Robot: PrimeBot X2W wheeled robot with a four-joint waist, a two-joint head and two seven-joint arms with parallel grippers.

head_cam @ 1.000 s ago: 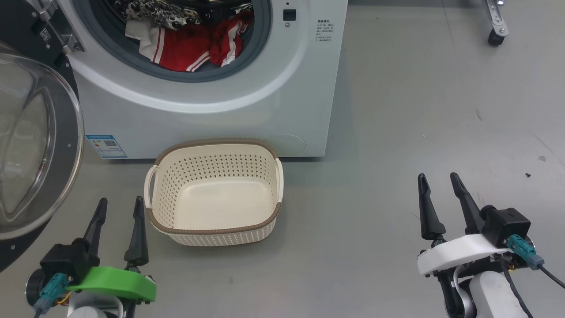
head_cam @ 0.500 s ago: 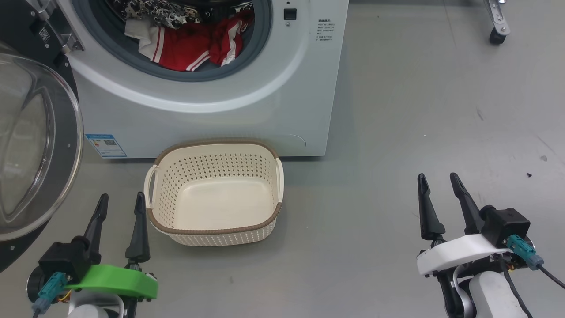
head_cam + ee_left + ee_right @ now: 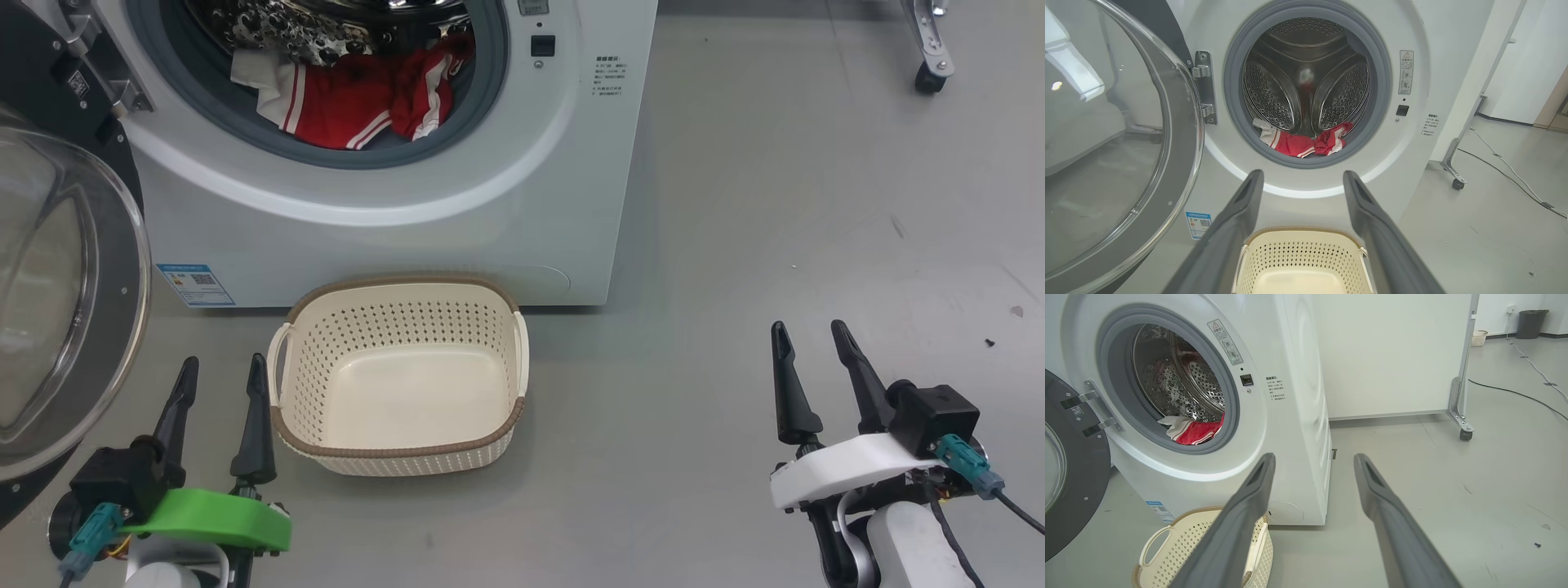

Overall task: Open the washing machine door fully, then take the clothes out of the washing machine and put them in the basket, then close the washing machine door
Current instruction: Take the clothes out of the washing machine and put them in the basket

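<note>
The whole robot has moved forward in the past second: the washing machine (image 3: 490, 212) and the basket (image 3: 400, 451) sit lower in the head camera's frame, while both arms keep their places there.

Head view: the washing machine door (image 3: 49, 310) stands swung wide to the robot's left, leaving the mouth clear. The clothes (image 3: 351, 106), red with white stripes, lie heaped at the front of the opening. The empty basket waits just before the washer, under the opening, likely so garments need only a short drop. The left gripper (image 3: 224, 363) hangs just beside the basket's left handle, jaws spread and empty. The right gripper (image 3: 809, 327), likewise spread and empty, is well apart over bare floor (image 3: 735, 245).

Left wrist view: the steel drum (image 3: 1274, 94) is above the fingertips. The grey gasket (image 3: 1233, 102) forms a lip to lift over, and the door's glass is close on the left.

Right wrist view: open floor runs right to a wheeled partition (image 3: 1392, 355) and a cable (image 3: 1515, 392).
</note>
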